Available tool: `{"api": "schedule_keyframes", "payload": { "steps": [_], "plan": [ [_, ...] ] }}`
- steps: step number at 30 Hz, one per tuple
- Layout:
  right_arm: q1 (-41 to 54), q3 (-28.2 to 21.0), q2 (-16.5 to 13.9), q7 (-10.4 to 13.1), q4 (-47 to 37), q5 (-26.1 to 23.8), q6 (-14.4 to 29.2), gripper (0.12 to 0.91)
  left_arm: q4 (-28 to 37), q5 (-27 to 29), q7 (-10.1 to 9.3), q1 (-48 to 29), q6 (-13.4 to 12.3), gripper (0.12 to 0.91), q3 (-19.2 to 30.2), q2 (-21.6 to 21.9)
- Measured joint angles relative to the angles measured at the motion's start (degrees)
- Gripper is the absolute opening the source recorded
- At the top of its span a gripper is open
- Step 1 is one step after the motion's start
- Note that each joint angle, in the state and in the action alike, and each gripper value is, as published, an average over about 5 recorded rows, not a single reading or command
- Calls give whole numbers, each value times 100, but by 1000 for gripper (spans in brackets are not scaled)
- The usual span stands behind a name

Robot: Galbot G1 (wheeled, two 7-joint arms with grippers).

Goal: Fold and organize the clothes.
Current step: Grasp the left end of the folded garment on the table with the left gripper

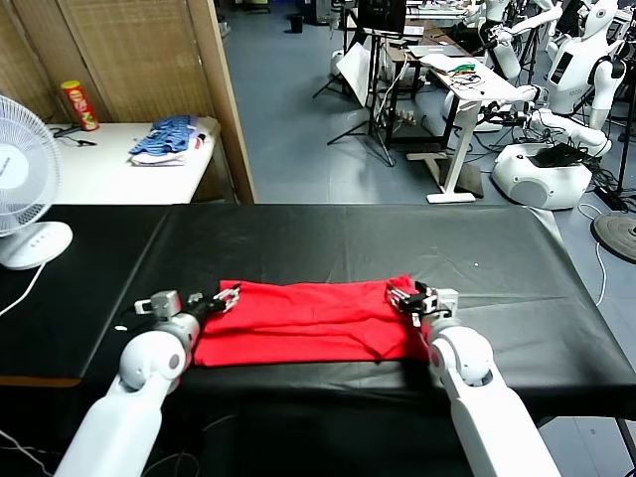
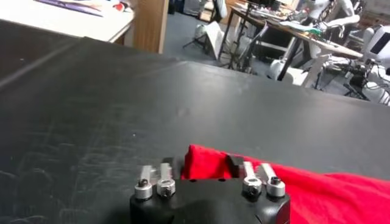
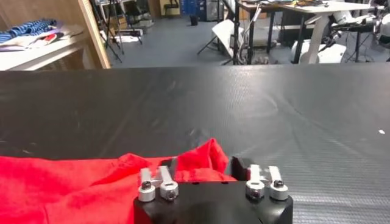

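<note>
red shirt (image 1: 303,321) lies folded into a band near the table's (image 1: 417,238) front edge. the left gripper (image 1: 228,298) is closing on its far left corner, the right gripper (image 1: 402,295) on the far right corner. the risk: only thin cloth will be pinched, so an uneven pull could slip one corner free and skew the fold.

Two white arms reaching forward low over the table, left gripper (image 1: 227,298) at the red shirt's (image 1: 308,320) far left corner, fingers (image 2: 234,164) closing on a raised fold, right gripper (image 1: 405,297) mirrored at the far right corner, closing on bunched cloth
</note>
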Motion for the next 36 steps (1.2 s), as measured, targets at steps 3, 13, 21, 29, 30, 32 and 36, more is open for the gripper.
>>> {"api": "schedule_keyframes", "payload": {
  "steps": [3,13,21,29,30,32,36],
  "plan": [
    [-31,-12,62,119,5,-109,81,256,35,385,-23,41,-194,274,48,-31],
    [-175,16,149,170,-10,-164,250,141,75,1647,-122,117,-570,125,139,-130],
    [-400,145,-37,-19,307,-92,203,396,-122,1519,-62,216,-440,238,8,-22],
    [-935,477,-309,-22,1138,204,138,764,-505,1112,-74,501,-368,680,-233,139],
    [-999,508,-321,-21,1227,214,136,784,-569,1033,-78,559,-358,716,-276,145],
    [-1117,548,-327,-20,1388,220,137,794,-702,893,-81,692,-346,776,-355,144],
    [-1275,550,-296,-17,1639,219,138,798,-972,676,-80,1020,-328,796,-434,94]
  ]
}}
